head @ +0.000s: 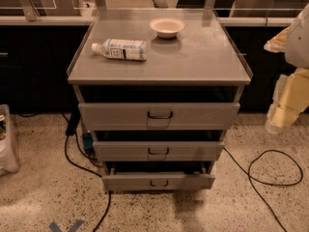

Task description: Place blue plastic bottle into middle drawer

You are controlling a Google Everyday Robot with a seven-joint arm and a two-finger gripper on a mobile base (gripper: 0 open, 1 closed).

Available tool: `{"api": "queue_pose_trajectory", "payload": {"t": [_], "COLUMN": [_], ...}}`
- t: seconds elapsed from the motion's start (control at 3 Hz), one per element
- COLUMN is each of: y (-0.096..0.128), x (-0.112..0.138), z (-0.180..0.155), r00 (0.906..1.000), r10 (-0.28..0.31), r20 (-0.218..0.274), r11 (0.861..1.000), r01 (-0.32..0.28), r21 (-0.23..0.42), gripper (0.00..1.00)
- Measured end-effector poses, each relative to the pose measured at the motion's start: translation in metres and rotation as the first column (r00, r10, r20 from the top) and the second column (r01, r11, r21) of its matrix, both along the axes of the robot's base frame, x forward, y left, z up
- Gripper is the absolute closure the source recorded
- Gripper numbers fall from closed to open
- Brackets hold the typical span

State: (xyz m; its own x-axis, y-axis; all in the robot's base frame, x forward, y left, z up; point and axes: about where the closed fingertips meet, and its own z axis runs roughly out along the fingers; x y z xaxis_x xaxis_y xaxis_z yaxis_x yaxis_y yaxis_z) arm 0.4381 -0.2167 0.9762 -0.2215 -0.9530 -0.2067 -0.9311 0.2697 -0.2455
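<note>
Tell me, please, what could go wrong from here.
The blue plastic bottle lies on its side, so it may roll when nudged. The middle drawer shows only a narrow gap above; the bottle likely won't fit until it opens further. The tool hangs far right, well away from both.

Dim, warm light falls from above on the cabinet top [193,57], leaving a pale sheen behind the bowl [167,27]; bowl and blue plastic bottle [120,49] cast soft shadows on it; the gap above the middle drawer [158,151] is black; right of the cabinet, the gripper [285,110] glows yellowish; the floor [193,209] before the cabinet lies shadowed.
</note>
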Motion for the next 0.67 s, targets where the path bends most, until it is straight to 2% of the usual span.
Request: {"api": "queue_pose_trajectory", "payload": {"t": [0.33,0.67], "y": [0.0,0.011], "x": [0.0,0.006], "z": [0.0,-0.001], "r00": [1.0,0.9994], "r10": [0.0,0.032], "r20": [0.0,0.014], "r11": [1.0,0.999], "r01": [0.0,-0.032], "r21": [0.0,0.007], "gripper": [0.0,0.0]}}
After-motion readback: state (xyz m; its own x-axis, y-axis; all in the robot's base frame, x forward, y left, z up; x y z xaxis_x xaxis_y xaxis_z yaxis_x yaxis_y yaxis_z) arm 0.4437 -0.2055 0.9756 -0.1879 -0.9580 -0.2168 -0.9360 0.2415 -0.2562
